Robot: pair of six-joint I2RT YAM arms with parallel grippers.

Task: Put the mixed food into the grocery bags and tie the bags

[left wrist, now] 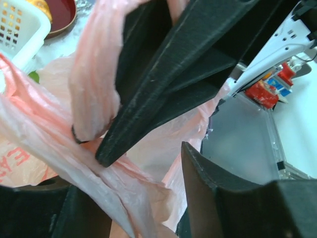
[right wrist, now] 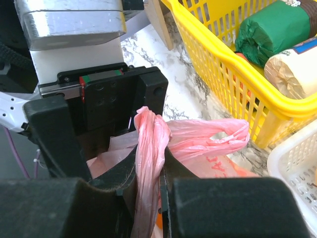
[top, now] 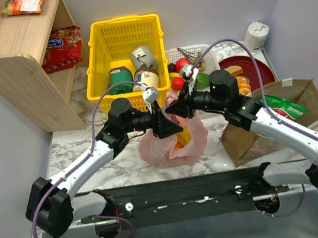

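The pink plastic grocery bag (top: 172, 147) sits at the table's middle between both arms, and something yellow-orange shows through it. My right gripper (right wrist: 150, 173) is shut on a twisted handle strand (right wrist: 151, 134) of this bag, while the other loop handle (right wrist: 225, 133) lies free. My left gripper (left wrist: 133, 203) is open just opposite it, with loose pink plastic (left wrist: 94, 163) draped between its jaws. From above, the left gripper (top: 169, 126) and the right gripper (top: 177, 109) meet tip to tip over the bag. The brown paper bag (top: 308, 96) lies at the right with the green crisp packet (top: 282, 106) at its mouth.
A yellow basket (top: 101, 55) holding wrapped packages stands behind the bag. To its right are a white tray (top: 206, 52) of fruit and a red plate (top: 259, 71). A wooden shelf (top: 13, 63) with snack packets stands at the far left.
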